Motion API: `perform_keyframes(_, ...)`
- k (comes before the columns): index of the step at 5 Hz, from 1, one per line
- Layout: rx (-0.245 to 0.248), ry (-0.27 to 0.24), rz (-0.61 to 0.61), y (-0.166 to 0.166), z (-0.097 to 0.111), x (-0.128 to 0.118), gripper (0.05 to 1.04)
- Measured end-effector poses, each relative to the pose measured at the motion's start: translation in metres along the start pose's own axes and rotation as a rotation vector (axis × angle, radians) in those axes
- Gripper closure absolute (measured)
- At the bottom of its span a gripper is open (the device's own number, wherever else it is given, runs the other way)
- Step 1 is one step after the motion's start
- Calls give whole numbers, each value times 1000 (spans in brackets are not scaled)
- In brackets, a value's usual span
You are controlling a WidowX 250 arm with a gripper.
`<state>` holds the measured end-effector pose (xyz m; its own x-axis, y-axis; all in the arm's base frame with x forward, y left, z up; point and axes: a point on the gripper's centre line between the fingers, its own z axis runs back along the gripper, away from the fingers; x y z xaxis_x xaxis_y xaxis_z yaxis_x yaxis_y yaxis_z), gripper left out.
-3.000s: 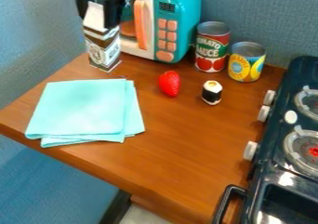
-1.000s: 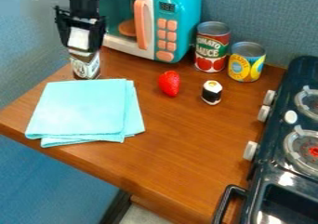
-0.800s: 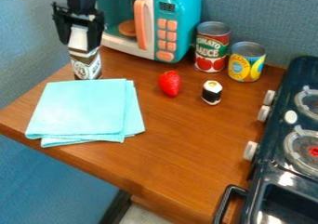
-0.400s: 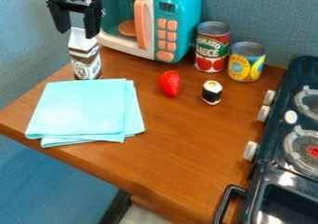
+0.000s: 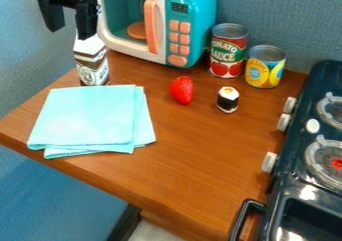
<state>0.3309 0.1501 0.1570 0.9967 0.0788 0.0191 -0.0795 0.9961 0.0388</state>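
Observation:
The black gripper (image 5: 69,30) hangs open at the upper left, nothing between its fingers. Its right finger overlaps the top of a brown-and-white carton (image 5: 91,62), which stands upright at the table's left back edge. Just in front of the carton lies a folded light-blue cloth (image 5: 90,117). A red strawberry (image 5: 182,89) and a small sushi roll (image 5: 228,99) rest near the middle of the table.
A teal-and-white toy microwave (image 5: 190,30) stands at the back, a brown disc inside. To its right are a red tomato can (image 5: 228,50) and a yellow can (image 5: 265,66). A dark toy stove (image 5: 320,135) lines the right side of the wooden table (image 5: 180,160).
The carton was between the gripper's fingers and shifted left, down to the cloth's back edge. The gripper has since opened, let go and moved left; the carton stays standing.

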Motion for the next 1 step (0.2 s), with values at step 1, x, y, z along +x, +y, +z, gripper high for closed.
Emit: perform_keyframes(1, -7, 25, -90, -25, 1, -12, 79)
